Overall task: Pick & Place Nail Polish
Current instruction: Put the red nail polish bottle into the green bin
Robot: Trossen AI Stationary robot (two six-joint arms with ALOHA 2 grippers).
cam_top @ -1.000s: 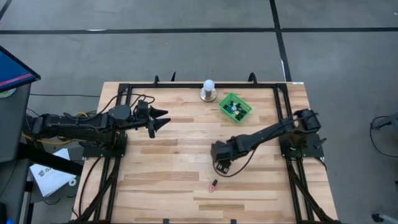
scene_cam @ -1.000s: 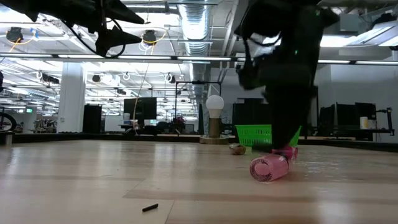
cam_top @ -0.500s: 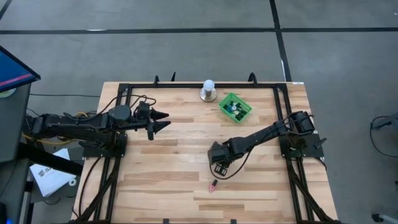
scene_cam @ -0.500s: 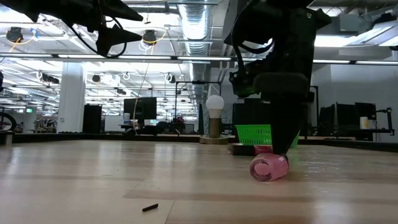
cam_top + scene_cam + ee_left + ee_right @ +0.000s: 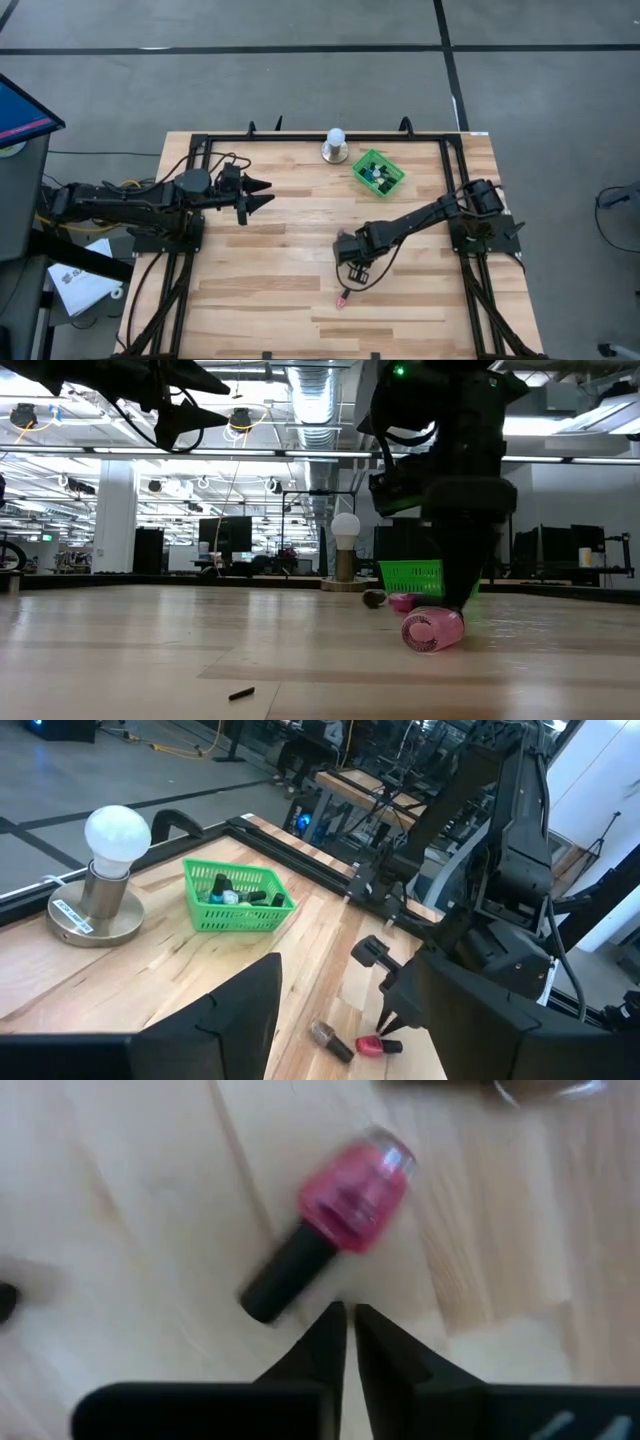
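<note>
right wrist view | right claw [image 5: 350, 1320] together | pink nail polish [image 5: 325, 1230] lies just beyond, untouched

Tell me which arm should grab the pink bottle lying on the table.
Right. The right gripper hangs just above the pink bottle, fingers nearly shut. The left gripper waits far across the table.

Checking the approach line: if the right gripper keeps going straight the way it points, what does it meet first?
Probably the pink nail polish bottle lying on its side just ahead of the right gripper, whose fingers look nearly shut; its dark cap is closest. Depth is unclear, so the bare table might come first.
</note>
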